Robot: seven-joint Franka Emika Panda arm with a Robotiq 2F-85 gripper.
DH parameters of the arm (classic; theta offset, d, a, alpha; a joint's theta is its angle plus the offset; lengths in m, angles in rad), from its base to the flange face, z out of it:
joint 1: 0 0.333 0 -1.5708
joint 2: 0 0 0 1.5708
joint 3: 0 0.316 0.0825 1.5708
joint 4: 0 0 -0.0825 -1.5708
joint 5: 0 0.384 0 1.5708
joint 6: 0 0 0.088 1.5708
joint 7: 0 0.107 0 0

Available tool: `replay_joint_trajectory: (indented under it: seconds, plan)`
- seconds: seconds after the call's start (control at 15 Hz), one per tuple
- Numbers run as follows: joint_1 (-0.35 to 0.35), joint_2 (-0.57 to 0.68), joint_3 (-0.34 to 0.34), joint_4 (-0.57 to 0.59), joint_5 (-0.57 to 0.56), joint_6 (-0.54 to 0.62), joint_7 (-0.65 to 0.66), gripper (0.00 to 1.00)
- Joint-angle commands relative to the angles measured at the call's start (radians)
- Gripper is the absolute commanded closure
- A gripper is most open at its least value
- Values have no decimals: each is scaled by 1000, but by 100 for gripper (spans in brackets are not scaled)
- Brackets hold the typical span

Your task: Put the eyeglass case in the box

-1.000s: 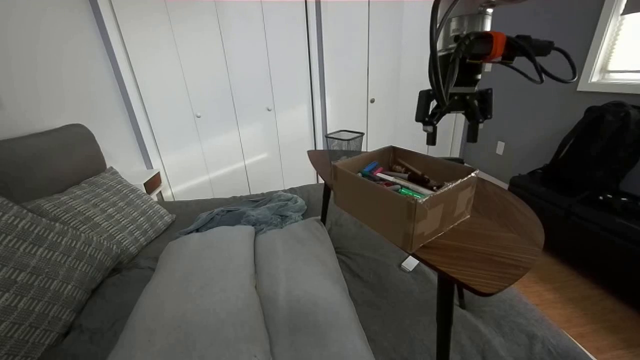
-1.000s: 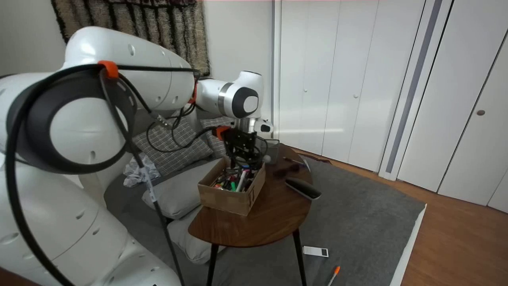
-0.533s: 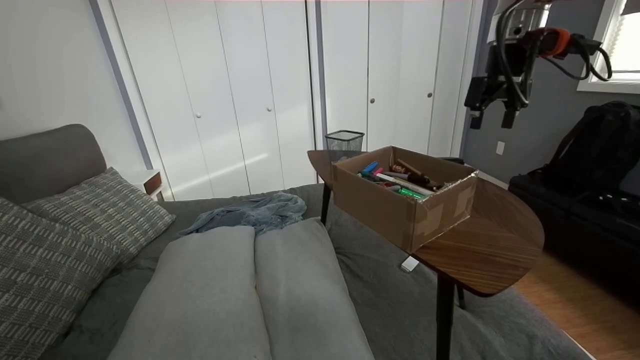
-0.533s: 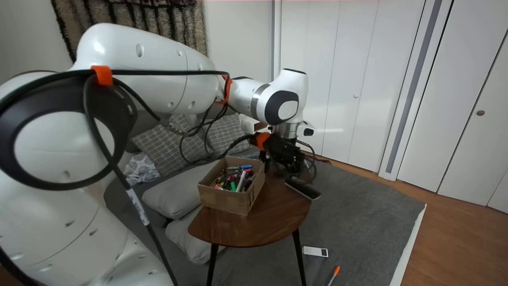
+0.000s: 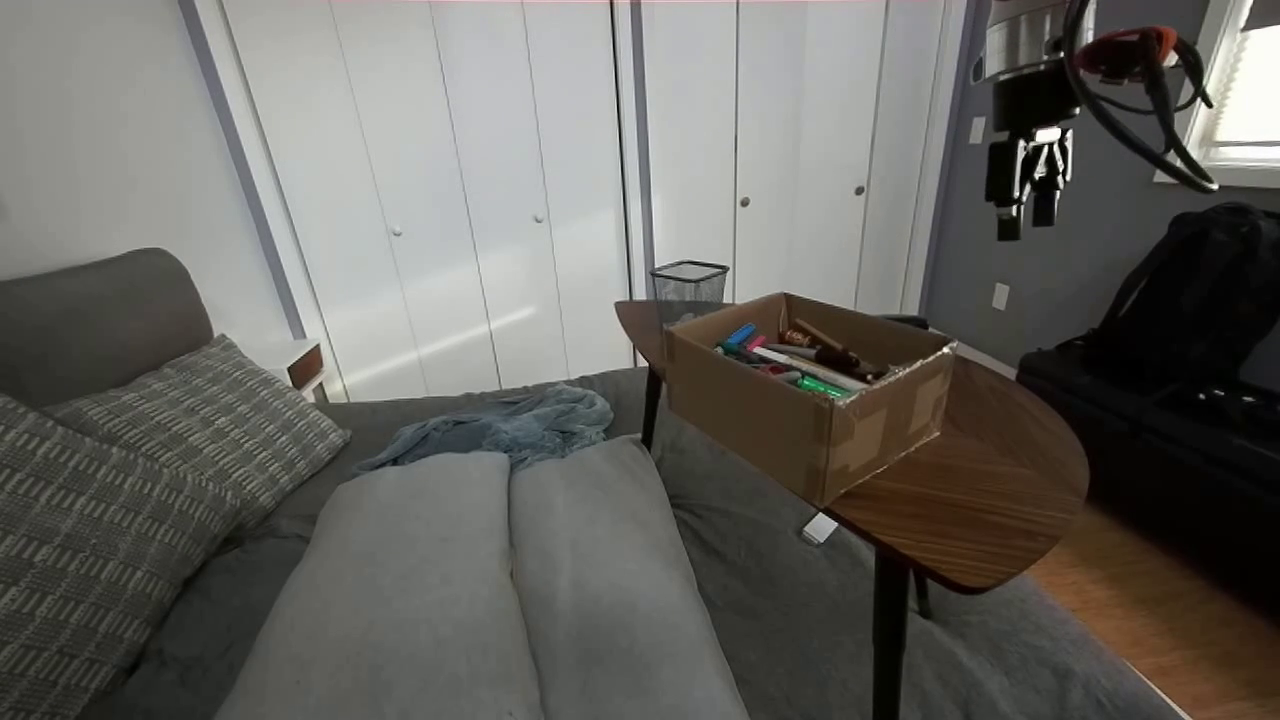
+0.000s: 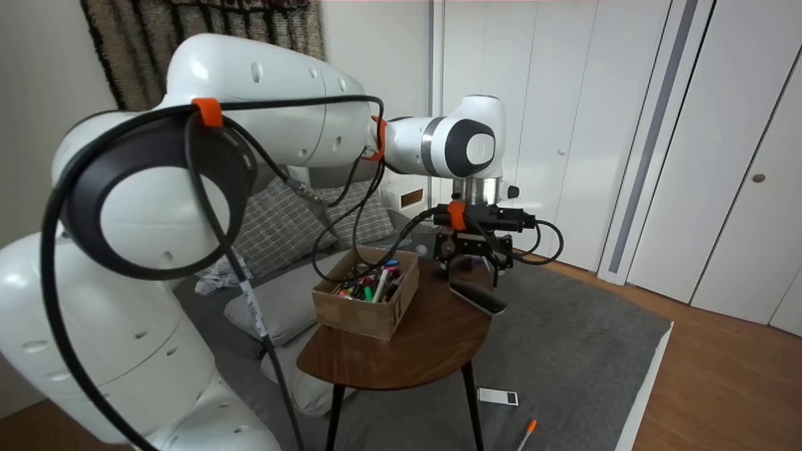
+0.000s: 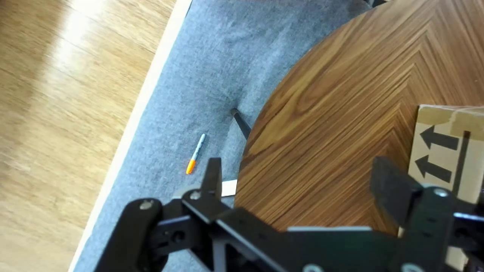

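Note:
The eyeglass case [image 6: 478, 297] looks like a long dark case with a pale edge, lying at the table's rim in an exterior view. It does not show in the wrist view. The brown cardboard box [image 5: 750, 425] stands on the wooden table and holds markers and pens. It also shows in an exterior view [image 6: 354, 316] and at the right of the wrist view [image 7: 469, 162]. My gripper [image 7: 297, 164] is open and empty, with its fingers wide apart above the table. In an exterior view the gripper [image 5: 1028, 222] hangs beyond the box, higher than its rim.
The wooden table [image 6: 388, 360] has a rounded edge. A wire mesh bin [image 5: 690, 285] stands at its far end. A marker [image 7: 196, 153] and a white object [image 6: 498, 396] lie on the grey fabric below. A sofa with cushions [image 6: 282, 219] is behind the box.
My gripper has moved away from above the box towards the side of the table where the case lies. It has also turned about its vertical axis. The box and the case have not moved.

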Motion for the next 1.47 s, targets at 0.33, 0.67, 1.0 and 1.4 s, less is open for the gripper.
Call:
replay_joint_trajectory:
  seconds: [0.33,0.67,1.0,1.4]
  plan:
    - [-4,3,4,-2,1,-2,1,0]
    - [26,73,17,-1,-11,173,-214,0]
    - [23,202,33,61,52,305,-486,0]
    - [1,256,58,55,94,403,-671,0]
